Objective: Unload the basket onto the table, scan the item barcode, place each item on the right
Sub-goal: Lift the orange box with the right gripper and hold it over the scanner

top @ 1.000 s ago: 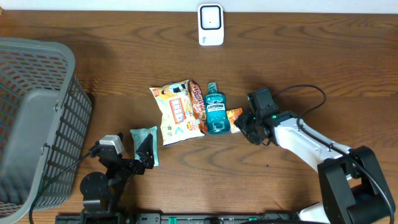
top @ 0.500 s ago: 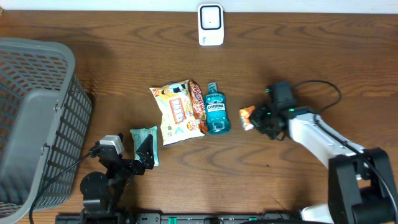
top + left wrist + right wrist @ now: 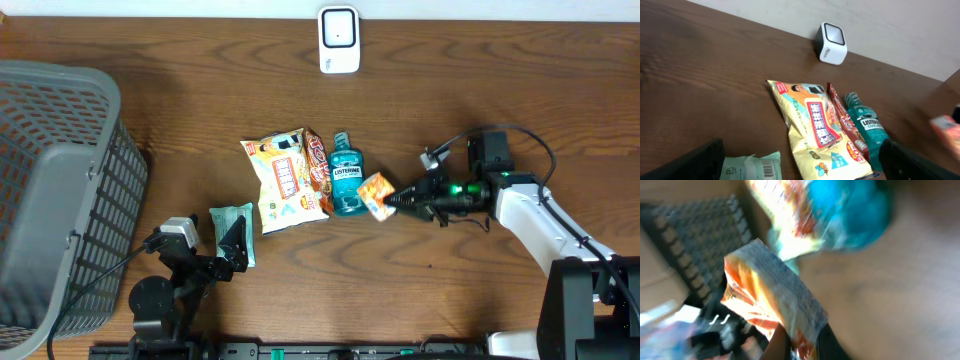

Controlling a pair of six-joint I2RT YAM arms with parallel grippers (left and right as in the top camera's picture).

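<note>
- Overhead: the right gripper (image 3: 394, 200) is clenched on one edge of the orange snack packet (image 3: 375, 192). The packet sits just right of the mouthwash bottle (image 3: 348, 176), near the middle of the table (image 3: 520, 90).
- Overhead: the scanner (image 3: 339, 40) stands at the middle of the far edge, well apart from the packet. The basket (image 3: 60, 190) is at the left edge.
- Overhead: the left gripper (image 3: 228, 252) is by the near edge, beside the green wipes pack (image 3: 232, 222).
- Left wrist: its fingers are spread wide and hold nothing. The yellow snack bag (image 3: 812, 127) and red packet (image 3: 842, 120) lie ahead, with the scanner beyond them.
- Right wrist: the view is blurred. The packet rises from between the pinching fingertips (image 3: 779, 346), grasped low on its crimped edge. No barcode is legible.
- Risk: the pinch is thin and on an edge, so the foil could slip or swing during the carry to the scanner.
- Risk: the barcode side is unknown, so the wrong face may be shown to the scanner window and no read results.
- Risk: a low path could clip the bottle.
</note>
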